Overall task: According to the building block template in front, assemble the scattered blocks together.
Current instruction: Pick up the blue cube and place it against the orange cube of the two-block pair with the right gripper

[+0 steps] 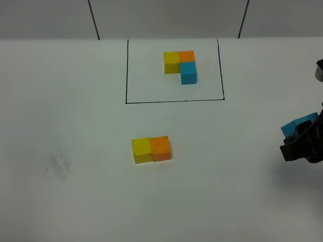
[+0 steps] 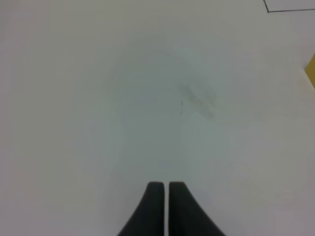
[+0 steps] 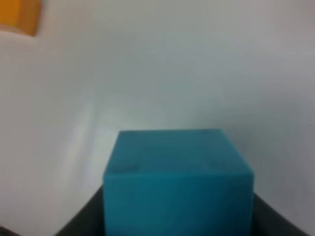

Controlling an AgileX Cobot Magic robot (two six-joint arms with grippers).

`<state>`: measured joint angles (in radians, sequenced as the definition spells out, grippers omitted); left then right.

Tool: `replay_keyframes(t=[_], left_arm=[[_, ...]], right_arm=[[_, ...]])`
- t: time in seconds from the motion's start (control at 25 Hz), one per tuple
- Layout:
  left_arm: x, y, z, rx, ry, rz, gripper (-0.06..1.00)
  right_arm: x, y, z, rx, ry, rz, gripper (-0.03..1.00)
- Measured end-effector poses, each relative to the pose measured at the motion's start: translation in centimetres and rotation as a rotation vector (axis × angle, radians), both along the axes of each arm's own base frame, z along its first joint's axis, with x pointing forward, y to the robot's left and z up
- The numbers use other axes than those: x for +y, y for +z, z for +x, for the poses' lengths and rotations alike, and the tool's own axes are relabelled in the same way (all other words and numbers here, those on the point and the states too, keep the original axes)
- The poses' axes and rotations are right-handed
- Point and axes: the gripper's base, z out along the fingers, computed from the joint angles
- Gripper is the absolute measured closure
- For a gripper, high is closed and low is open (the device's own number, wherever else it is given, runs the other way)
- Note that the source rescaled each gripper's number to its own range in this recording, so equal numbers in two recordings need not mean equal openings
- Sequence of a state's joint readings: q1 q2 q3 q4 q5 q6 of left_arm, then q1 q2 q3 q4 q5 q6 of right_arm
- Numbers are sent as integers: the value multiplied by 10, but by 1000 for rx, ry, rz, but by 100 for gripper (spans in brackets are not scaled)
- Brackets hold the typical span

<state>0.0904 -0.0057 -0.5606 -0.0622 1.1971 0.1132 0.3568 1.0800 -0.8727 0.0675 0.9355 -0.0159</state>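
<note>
The building block template lies at the back inside a black drawn rectangle: yellow and orange cubes side by side, light blue in front of the orange. Of the scattered blocks, the yellow cube and orange cube touch side by side mid-table. My right gripper at the right edge is shut on the light blue cube. That cube fills the right wrist view, with the orange cube at a corner. My left gripper is shut and empty over bare table, out of the exterior view.
The white table carries a faint grey smudge at the left, also seen as a smudge ahead of the left gripper. A sliver of the yellow cube and a corner of the black rectangle show in the left wrist view.
</note>
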Motion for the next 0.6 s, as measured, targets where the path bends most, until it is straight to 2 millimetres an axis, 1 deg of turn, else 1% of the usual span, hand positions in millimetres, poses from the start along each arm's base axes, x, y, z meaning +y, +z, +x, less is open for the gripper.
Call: replay_keyframes(t=[0.12, 0.2, 0.36, 0.6], left_arm=[[0, 0, 0, 0, 0, 0, 94], [0, 0, 0, 0, 0, 0, 94], [0, 0, 0, 0, 0, 0, 94], [0, 0, 0, 0, 0, 0, 94]], right_arm=[[7, 4, -2, -8, 18, 6, 50], [9, 4, -2, -5, 27, 4, 50], [17, -1, 1, 10, 49, -2, 50], [38, -13, 8, 25, 110, -4, 50]])
